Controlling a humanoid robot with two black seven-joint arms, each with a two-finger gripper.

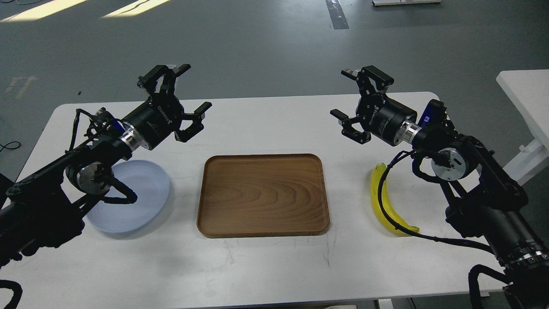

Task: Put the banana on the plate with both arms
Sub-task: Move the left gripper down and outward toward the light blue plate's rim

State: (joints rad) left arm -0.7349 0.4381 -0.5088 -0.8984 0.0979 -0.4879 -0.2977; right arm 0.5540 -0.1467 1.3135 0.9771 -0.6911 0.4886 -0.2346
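The yellow banana (pixel 385 206) lies on the white table at the right, below my right arm, partly crossed by a black cable. The pale blue plate (pixel 137 195) rests at the left, partly hidden under my left arm. My left gripper (pixel 182 92) hovers open above the table, up and right of the plate, holding nothing. My right gripper (pixel 351 101) is open too, raised above the table up and left of the banana, with nothing between its fingers.
A rectangular brown wooden tray (pixel 262 194) with nothing in it sits in the table's centre between plate and banana. The white table (pixel 266 116) ends at a far edge just behind the grippers. Another white table (pixel 525 98) stands at the far right.
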